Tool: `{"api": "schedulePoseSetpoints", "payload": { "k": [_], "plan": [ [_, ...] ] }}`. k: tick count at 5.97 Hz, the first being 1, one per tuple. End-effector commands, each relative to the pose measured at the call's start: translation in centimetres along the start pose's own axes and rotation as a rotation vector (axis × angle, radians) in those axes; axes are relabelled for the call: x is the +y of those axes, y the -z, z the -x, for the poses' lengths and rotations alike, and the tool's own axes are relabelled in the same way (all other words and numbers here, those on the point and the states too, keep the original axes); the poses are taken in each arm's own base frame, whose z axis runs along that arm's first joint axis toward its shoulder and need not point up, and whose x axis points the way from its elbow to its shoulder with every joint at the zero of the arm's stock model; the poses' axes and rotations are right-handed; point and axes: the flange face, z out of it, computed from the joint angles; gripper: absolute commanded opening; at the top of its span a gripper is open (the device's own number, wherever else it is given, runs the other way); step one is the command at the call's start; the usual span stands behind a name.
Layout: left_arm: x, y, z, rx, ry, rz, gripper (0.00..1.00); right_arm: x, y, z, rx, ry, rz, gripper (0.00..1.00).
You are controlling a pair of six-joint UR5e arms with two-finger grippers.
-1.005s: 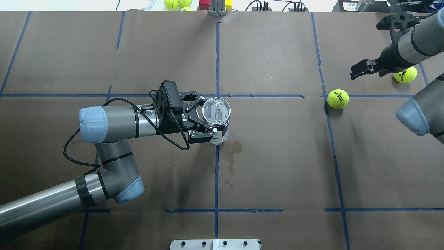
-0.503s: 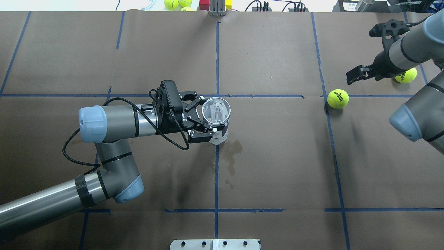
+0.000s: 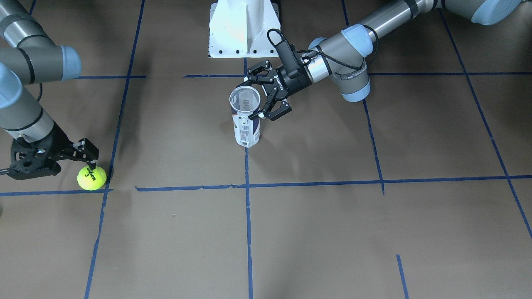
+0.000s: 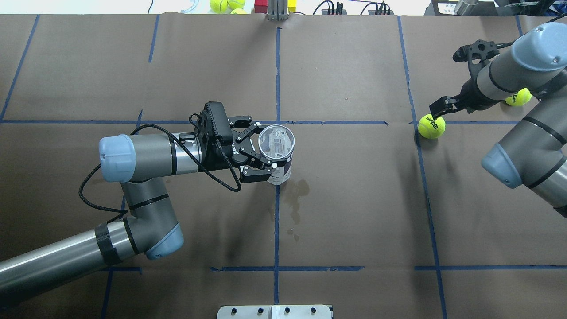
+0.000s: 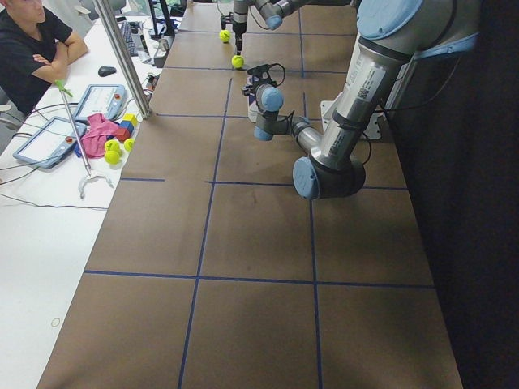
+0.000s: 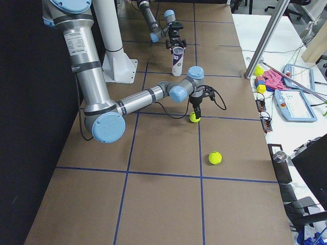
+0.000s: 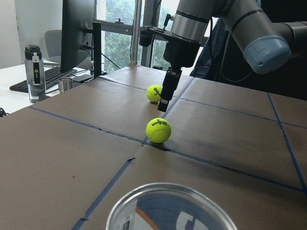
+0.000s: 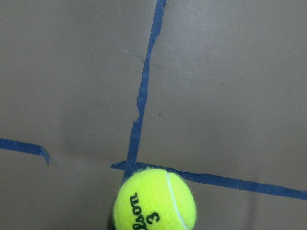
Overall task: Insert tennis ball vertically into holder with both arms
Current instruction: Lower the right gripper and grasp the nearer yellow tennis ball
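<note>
The left arm [image 4: 146, 155] is stretched out level, the left tool [image 4: 260, 150] open around the holder [image 4: 281, 170]; the right tool [image 4: 438, 107] is pointed steeply downward, finger spacing unclear.

Brown paper covers the counter [image 4: 354, 66], gridded with blue tape [image 4: 277, 66], with a dark stain [image 4: 297, 189] just below centre. A white pedestal base [image 3: 243, 29] stands top centre in the front-facing view. A spare ball [image 6: 215, 157] lies right of centre in the right-side view. A seated person [image 5: 32, 49] is at upper left in the left-side view.

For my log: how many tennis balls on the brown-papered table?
2: one ball under the right claw, a second ball past it, partly hidden by that arm. More sit on the white desk.
</note>
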Motion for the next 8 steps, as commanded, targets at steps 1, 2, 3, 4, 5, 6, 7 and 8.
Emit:
{"api": "schedulePoseSetpoints", "payload": {
  "k": [1,2,3,4,5,6,7,8],
  "plan": [
    [0.1,0.1,0.0,0.0,0.0,0.001,0.88,-0.8,-2.3,0.9,0.011,0.005,0.031,1.0],
    [0.1,0.1,0.0,0.0,0.0,0.001,0.88,-0.5,-3.3,1.1,0.018,0.011,0.046,1.0],
    [0.1,0.1,0.0,0.0,0.0,0.001,0.88,-0.9,-3.5,1.7,0.017,0.014,0.049,1.0],
    [0.0,0.2,-0.1,0.001,0.0,-0.002,0.88,-0.6,-4.4,1.9,0.023,0.017,0.062,1.0],
    [-0.1,0.2,-0.1,0.002,-0.001,-0.003,0.89,-0.4,-4.9,2.1,0.032,0.022,0.063,0.94],
    [0.2,0.4,0.0,-0.001,0.001,0.002,0.89,-0.6,-4.7,1.9,0.046,0.022,0.05,0.39],
    [0.2,0.4,0.0,-0.001,0.001,0.002,0.89,-0.8,-4.1,2.0,0.036,0.04,0.043,0.05],
    [0.3,0.4,0.0,-0.003,0.001,0.003,0.88,-1.8,-0.5,2.4,0.003,0.048,-0.006,0.0]
  ]
}}
